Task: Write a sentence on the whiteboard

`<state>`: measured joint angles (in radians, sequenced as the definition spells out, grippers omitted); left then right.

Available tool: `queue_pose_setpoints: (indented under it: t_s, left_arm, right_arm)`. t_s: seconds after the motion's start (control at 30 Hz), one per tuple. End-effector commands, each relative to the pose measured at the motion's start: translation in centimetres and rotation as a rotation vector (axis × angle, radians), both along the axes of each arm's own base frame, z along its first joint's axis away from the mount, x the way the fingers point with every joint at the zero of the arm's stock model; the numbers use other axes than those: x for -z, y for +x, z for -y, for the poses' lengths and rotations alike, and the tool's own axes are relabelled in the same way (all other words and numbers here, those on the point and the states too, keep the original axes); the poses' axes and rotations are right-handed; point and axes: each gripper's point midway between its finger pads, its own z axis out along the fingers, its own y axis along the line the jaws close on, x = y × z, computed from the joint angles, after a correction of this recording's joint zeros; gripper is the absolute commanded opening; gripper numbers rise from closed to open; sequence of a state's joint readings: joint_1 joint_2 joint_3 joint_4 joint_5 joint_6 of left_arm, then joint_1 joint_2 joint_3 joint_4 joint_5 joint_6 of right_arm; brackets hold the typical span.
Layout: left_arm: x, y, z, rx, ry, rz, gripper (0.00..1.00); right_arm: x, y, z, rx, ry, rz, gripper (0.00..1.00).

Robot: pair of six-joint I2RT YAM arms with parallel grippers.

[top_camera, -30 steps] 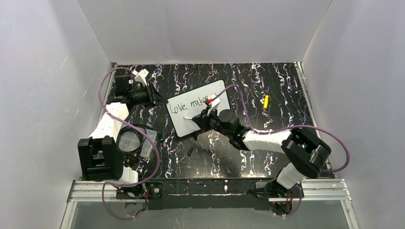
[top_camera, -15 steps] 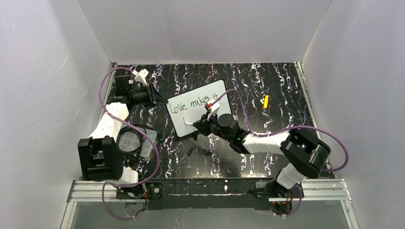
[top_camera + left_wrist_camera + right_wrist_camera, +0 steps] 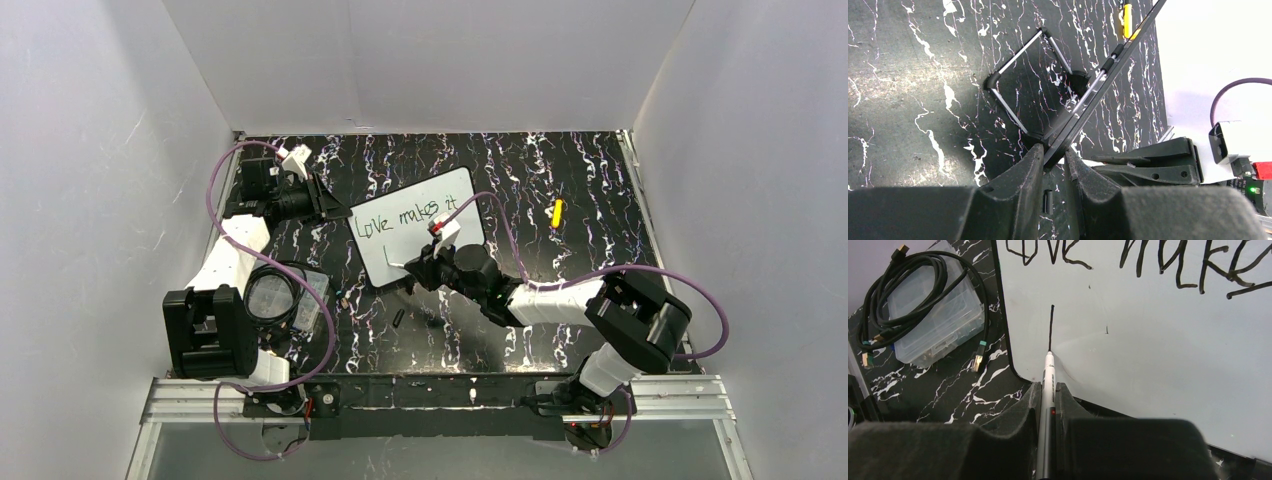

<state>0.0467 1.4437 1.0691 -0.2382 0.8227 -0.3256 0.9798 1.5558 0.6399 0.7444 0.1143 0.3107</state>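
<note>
Right wrist view: frame top crops the lettering on the whiteboard; right gripper hides the pen rear barrel. Top view: right arm covers the whiteboard's near-right corner. Yellow item near the tabletop right edge: too small to identify.

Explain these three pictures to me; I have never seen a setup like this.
These are two robot arms bolted to a black marbled table. One picture looks down from above; the other two come from a camera on each arm's wrist. The left tool pinches the edge of the whiteboard. The right tool holds a pen, its tip at the end of a short line under the words "Love makes it". Also on the table: a clear box with cables and a small yellow item.
</note>
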Motion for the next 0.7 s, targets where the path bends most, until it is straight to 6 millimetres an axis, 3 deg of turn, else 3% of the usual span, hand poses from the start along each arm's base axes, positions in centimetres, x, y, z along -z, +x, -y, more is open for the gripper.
queue_pose_setpoints:
  t_s: [0.0,0.23,0.67]
  left_arm:
    - [-1.4,-0.2,0.5,0.022,-0.018,0.025,0.19]
    - [-1.5,-0.2,0.5,0.022,-0.018,0.027,0.19]
    - [-1.5,-0.3,0.5,0.023,-0.018,0.027,0.19]
  right_arm:
    - [-2.4,1.4,-0.1,0.067,0.075,0.063,0.01]
    - [-2.8,1.7,0.5,0.099,0.078,0.080,0.01]
    - [-0.7,0.8,2.3,0.116,0.007,0.047,0.01]
